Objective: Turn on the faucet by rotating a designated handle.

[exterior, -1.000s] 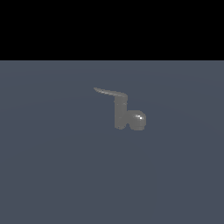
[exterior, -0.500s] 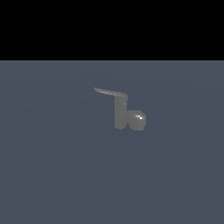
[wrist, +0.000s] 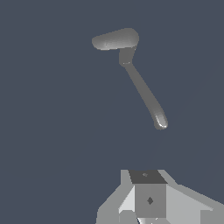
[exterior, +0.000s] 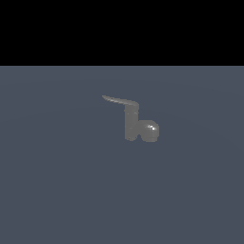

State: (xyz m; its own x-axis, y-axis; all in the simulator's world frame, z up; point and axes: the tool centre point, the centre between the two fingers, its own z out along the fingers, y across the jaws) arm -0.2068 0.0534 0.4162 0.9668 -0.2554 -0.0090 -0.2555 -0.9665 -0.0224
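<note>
The faucet [exterior: 131,125] is a small dull-grey upright cylinder on the grey-blue floor, with a glossy bulb [exterior: 150,130] at its base on the exterior view's right. Its handle [exterior: 119,101], a thin tapering lever, sticks out from the cylinder's top toward the exterior view's left. No arm shows in the exterior view. In the wrist view the faucet [wrist: 116,40] is seen from above, and the handle [wrist: 144,94] runs from it toward my gripper [wrist: 147,176]. A clear gap separates the handle's tip from the gripper. Only grey and white blocks of the gripper show; its jaw gap is not readable.
A flat grey-blue floor [exterior: 57,190] lies all around the faucet. A black band fills the upper part of the exterior view.
</note>
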